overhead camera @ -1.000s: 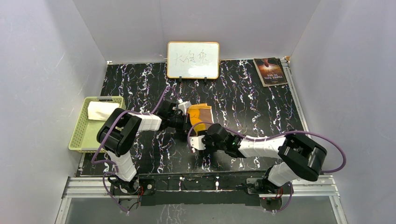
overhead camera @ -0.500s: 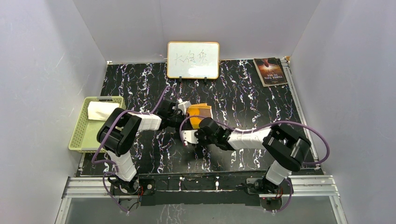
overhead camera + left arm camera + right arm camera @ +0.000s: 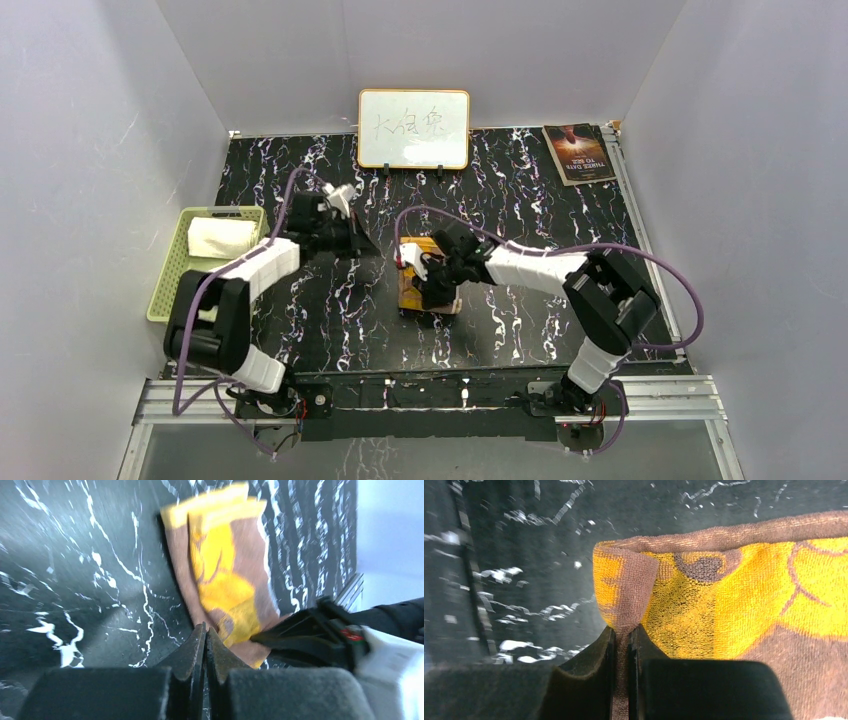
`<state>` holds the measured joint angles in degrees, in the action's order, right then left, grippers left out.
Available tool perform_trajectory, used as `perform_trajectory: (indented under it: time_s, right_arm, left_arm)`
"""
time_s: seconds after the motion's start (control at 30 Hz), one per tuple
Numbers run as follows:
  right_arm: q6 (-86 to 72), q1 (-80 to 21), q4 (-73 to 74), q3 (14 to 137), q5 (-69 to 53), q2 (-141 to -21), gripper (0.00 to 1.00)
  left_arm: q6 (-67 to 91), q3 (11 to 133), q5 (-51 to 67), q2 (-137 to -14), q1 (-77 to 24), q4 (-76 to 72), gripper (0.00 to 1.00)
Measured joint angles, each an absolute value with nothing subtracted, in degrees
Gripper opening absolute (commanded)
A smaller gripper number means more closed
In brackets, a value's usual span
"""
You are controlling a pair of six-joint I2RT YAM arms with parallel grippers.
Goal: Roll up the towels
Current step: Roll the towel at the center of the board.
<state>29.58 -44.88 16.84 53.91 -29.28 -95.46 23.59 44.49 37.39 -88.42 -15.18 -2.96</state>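
The right gripper (image 3: 623,632) has its two black fingers almost shut. Only a thin gap is left, and a folded brown edge of the small orange-and-dark-brown fuzzy cloth (image 3: 724,605) is pinched in that gap. The pinched bit is at a corner of the cloth. The rest of the cloth spreads out ahead of the fingers and off to one side, with bright orange and yellow shapes on it and brown along its edge. It lies on the black table with white marble streaks (image 3: 560,220), and it looks folded over on itself, not flat.

The left gripper (image 3: 205,629) has its two fingers pressed tight together. Nothing is between them. The orange-and-brown cloth lies on the table ahead of these fingers and a little to the side. From the top camera there is bare table between the left fingers and the cloth, so they are near it but not touching it. The left wrist camera also shows the right gripper's black fingers at the near end of the cloth.

The big cream-beige soft towel (image 3: 220,237) is well off to the left of the left fingers. It sits as a lump in the far end of the pale green plastic basket with slots (image 3: 185,295), at the left edge of the table.
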Motion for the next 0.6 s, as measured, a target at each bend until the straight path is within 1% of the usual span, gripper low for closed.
perform_trajectory:
  time_s: [0.17, 0.33, 0.43, 0.6]
  right_arm:
    - [17.17, -43.88, 25.21, 64.55, -36.51, -101.49, 0.0]
    - [7.7, -42.68, 30.11, 73.6, -44.47, -108.9, 0.0]
    - [4.23, -40.69, 31.53, 76.05, -49.52, -112.71, 0.0]
    - [-2.66, -35.99, 30.24, 76.09, -56.55, -116.79, 0.0]
  left_arm:
    - [20.62, 49.15, 37.76, -81.67, -12.95, 1.74, 0.0]
    - [19.94, 47.03, 41.87, -78.19, -12.97, 2.28, 0.0]
    - [20.23, 44.4, 43.92, -76.73, -13.02, 2.2, 0.0]
    - [21.08, 41.74, 46.02, -75.9, -13.1, 1.72, 0.0]
